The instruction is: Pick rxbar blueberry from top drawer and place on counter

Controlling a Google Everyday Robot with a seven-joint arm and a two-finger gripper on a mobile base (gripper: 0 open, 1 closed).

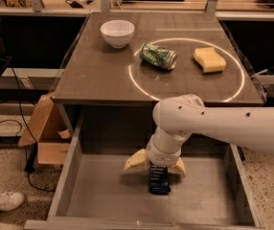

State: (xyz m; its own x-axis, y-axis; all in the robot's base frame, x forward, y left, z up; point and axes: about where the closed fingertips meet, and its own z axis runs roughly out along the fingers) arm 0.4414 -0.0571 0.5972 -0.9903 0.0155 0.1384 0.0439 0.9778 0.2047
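The top drawer [98, 200] is pulled out below the counter [103, 75], its grey floor mostly bare. The rxbar blueberry [159, 182], a dark navy bar with pale text, is in the middle of the drawer, one end pointing toward the drawer front. My gripper [154, 166] reaches down from the white arm on the right and sits right over the bar's far end. Its cream fingers [136, 161] splay out to either side of the bar, open.
On the counter a white bowl [117, 33] stands at the back left, a dented green can [158, 56] lies inside the white ring, and a yellow sponge [209, 60] sits at the right. A cardboard box [46, 133] stands on the floor at the left.
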